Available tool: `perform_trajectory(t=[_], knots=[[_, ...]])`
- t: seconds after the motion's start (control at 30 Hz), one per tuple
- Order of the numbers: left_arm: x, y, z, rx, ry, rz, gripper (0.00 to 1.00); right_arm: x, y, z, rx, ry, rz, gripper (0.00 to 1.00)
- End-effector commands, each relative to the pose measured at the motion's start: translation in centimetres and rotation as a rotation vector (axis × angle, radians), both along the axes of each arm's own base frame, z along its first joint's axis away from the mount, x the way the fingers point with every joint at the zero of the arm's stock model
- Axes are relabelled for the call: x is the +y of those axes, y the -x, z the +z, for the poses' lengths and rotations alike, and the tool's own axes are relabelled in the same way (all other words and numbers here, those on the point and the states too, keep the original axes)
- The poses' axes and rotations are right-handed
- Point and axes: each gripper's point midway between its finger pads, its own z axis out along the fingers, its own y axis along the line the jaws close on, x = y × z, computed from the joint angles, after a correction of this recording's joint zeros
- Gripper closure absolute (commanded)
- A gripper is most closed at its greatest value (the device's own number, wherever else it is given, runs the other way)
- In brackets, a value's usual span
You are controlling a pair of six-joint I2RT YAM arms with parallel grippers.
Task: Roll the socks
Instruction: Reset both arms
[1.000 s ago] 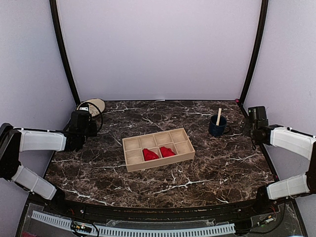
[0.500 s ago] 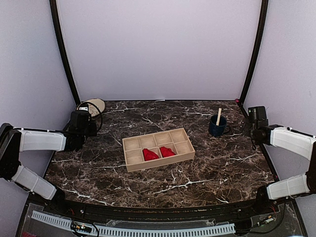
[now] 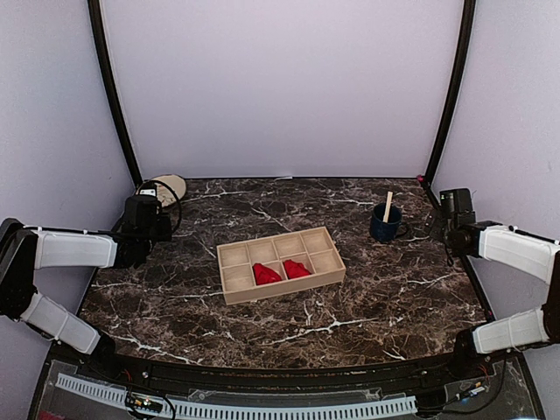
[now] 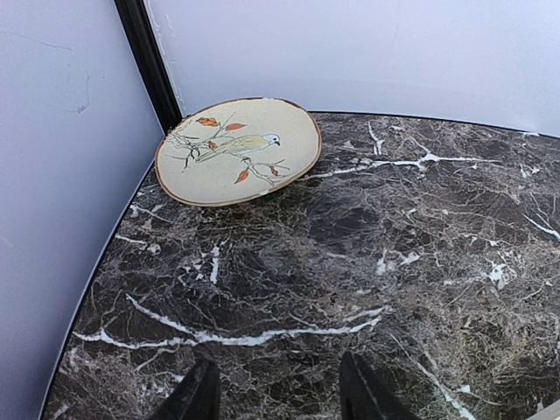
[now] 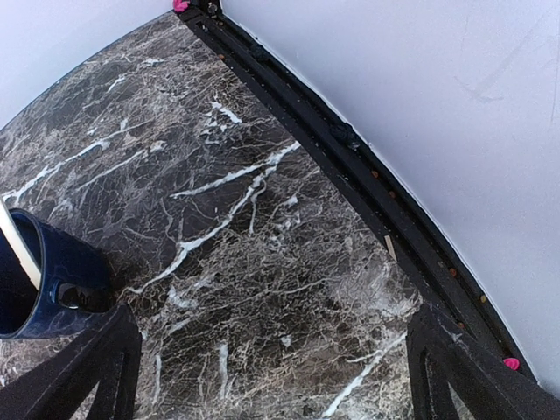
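Our left gripper (image 4: 278,389) is at the far left, its fingers apart with nothing between them. The bird plate (image 4: 238,149) lies just ahead of it, so a fast swing could bump it. The red socks (image 3: 267,274) sit in the two middle front boxes of the wooden tray (image 3: 280,288), well apart from both arms. The boxes look small, so our fingers could hit the walls and push the tray. The blue cup (image 3: 383,226) with its stick (image 3: 388,206) stands near our right gripper (image 5: 276,376), which is wide open and empty. We could knock the cup over.
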Motion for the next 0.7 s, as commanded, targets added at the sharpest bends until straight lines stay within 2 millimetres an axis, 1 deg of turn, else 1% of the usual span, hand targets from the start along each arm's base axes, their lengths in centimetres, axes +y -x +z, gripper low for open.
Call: perform_trajectory(t=[0.0,0.47,0.67], knots=[[0.4,0.1,0.2,-0.011,-0.006,0.005,0.51,-0.1,0.0,0.5,-0.035,-0.014,-0.008,0.00],[0.2,-0.2,0.4,-0.013,0.009,-0.003,0.51,0.0,-0.1,0.7,-0.042,-0.012,0.003,0.00],[-0.6,-0.2,0.4,-0.010,0.028,-0.045,0.51,0.1,-0.1,0.7,-0.045,-0.016,0.009,0.00]])
